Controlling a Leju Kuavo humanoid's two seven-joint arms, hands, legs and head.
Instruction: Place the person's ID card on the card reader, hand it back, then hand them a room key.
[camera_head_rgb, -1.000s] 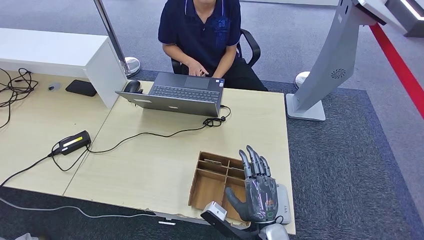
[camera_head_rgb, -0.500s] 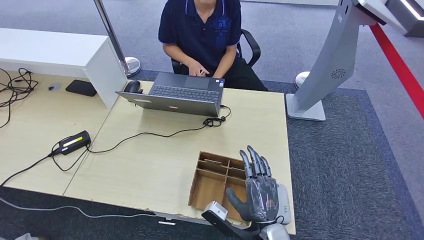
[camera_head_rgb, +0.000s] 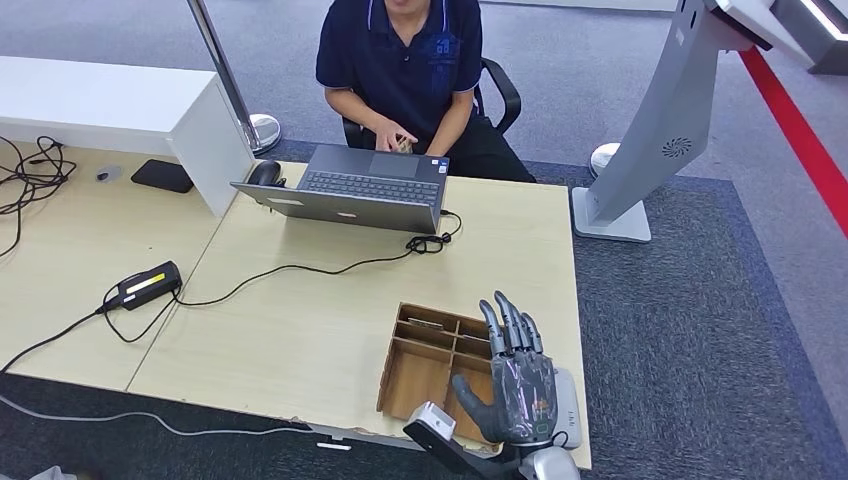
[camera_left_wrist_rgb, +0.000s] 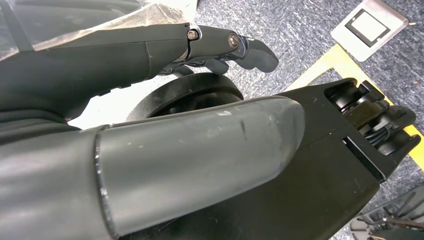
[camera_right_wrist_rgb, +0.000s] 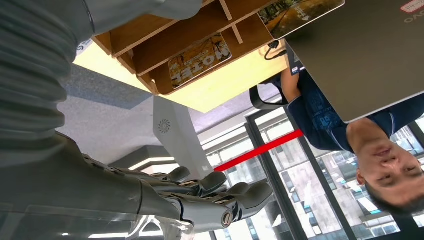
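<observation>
Your right robot hand (camera_head_rgb: 520, 385) is raised over the near right corner of the bench (camera_head_rgb: 300, 340), fingers straight and spread, thumb out, holding nothing. It sits above the right side of the wooden tray (camera_head_rgb: 425, 360) and partly covers a pale flat device (camera_head_rgb: 566, 400) at the bench edge, probably the card reader, though too little shows to be sure. Your left robot hand (camera_left_wrist_rgb: 220, 45) hangs low beside the body over the carpet; its fingers look loosely curled with nothing in them.

By my reading you are at the very start: waiting to receive the ID card. The person (camera_head_rgb: 400, 60) sits across the bench behind the laptop (camera_head_rgb: 355, 190), hands together above its keyboard, with something small between the fingers (camera_head_rgb: 400, 143). That may be the ID card, but it is too small to tell. In the right wrist view, printed cards (camera_right_wrist_rgb: 200, 60) lie in the tray compartments; those are likely the room keys.

The next move calls for a forward reach, palm offered, toward the person. Mind the laptop standing between you and them, the black cable (camera_head_rgb: 300, 270) trailing across the bench, and the tray walls under your wrist. The open bench to the right of the laptop gives you the best lane. The bench's right edge is close beside your hand, so keep the card inboard.
</observation>
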